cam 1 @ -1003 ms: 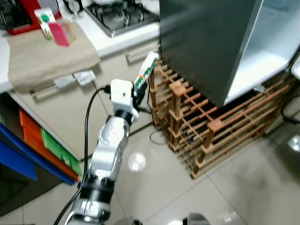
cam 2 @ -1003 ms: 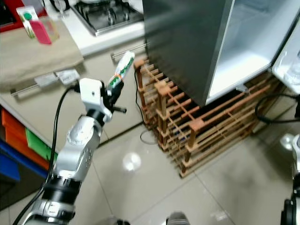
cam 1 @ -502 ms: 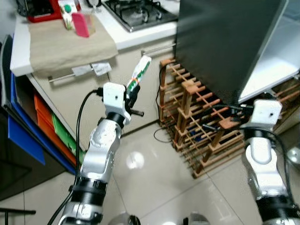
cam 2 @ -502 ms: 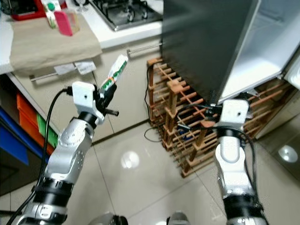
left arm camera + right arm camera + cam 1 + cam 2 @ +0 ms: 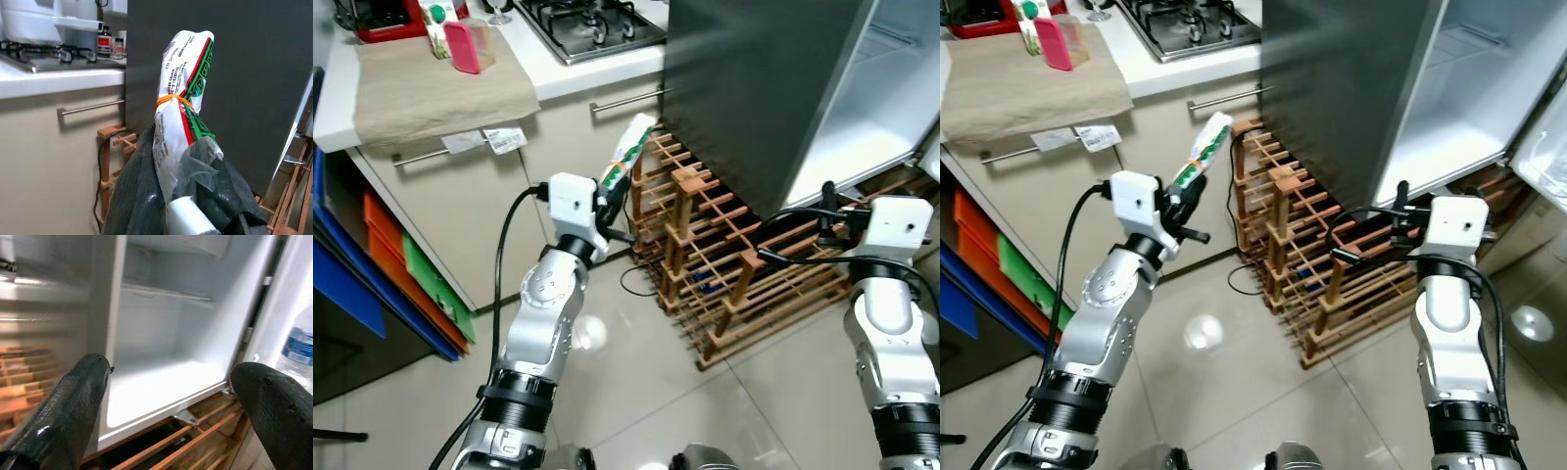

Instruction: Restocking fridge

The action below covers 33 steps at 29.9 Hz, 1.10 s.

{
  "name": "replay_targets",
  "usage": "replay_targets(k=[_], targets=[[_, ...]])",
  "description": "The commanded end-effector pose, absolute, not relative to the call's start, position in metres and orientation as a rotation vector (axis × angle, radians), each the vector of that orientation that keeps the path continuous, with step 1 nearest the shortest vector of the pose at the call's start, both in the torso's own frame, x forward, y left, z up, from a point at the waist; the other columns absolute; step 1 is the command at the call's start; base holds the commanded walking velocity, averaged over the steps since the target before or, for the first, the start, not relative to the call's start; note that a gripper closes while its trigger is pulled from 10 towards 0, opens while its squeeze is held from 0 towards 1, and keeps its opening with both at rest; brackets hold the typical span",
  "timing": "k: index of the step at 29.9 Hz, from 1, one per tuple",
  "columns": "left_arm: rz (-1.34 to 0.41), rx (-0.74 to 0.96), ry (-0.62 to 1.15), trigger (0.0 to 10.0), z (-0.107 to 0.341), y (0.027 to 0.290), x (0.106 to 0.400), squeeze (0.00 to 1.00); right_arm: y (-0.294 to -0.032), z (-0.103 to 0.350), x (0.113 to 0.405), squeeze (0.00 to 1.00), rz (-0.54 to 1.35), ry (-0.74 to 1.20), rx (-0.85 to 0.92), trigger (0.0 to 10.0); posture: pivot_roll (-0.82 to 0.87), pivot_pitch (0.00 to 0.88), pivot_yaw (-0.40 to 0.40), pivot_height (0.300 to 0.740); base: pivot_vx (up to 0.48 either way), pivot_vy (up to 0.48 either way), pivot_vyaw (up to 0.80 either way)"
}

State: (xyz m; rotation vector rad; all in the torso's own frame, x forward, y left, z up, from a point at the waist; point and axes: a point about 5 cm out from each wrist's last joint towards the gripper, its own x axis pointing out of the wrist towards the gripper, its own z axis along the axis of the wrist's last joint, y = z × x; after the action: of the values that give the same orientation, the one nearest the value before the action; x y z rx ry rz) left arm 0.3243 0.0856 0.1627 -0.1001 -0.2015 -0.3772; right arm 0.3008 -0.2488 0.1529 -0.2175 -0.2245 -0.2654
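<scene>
Left gripper (image 5: 612, 192) is clamped on my rolled plastic food bag (image 5: 628, 154), its orange rubber band (image 5: 171, 100) around the middle, raised in front of the cabinet drawer handle (image 5: 626, 99) and beside the wooden wine rack (image 5: 724, 245). Further right, the open fridge (image 5: 1449, 108) stands above that rack. My right gripper (image 5: 166, 406) has its fingers spread wide, holding nothing, aimed at the fridge's white shelf (image 5: 156, 382).

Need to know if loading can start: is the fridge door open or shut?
Open. The dark grey fridge shows its white interior, facing the open right gripper; the door is swung aside.
</scene>
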Motion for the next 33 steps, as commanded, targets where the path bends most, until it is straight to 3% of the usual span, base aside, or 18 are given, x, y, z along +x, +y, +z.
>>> replay_targets(k=[1,10,23,33], targets=[[-0.354,-0.096,-0.185,10.0,0.16,0.091,0.326,0.0,-0.245,0.155,0.303,0.0,-0.25,-0.223,-0.219,10.0,-0.21,0.06,0.074,0.718,0.0,-0.435,0.0],[-0.356,-0.11,-0.186,10.0,0.162,0.085,0.327,0.0,-0.248,0.156,0.303,0.0,-0.255,-0.218,-0.233,10.0,-0.22,0.061,0.084,0.718,0.138,-0.413,0.0],[-0.304,-0.116,-0.155,10.0,0.158,0.088,0.332,0.0,-0.262,0.159,0.303,0.0,-0.288,-0.209,-0.264,10.0,-0.22,0.043,0.081,0.718,0.348,-0.318,0.0],[-0.239,-0.106,-0.149,10.0,0.153,0.094,0.334,0.0,-0.279,0.157,0.294,0.0,-0.33,-0.19,-0.299,10.0,-0.23,0.032,0.078,0.718,0.115,0.0,0.0]])
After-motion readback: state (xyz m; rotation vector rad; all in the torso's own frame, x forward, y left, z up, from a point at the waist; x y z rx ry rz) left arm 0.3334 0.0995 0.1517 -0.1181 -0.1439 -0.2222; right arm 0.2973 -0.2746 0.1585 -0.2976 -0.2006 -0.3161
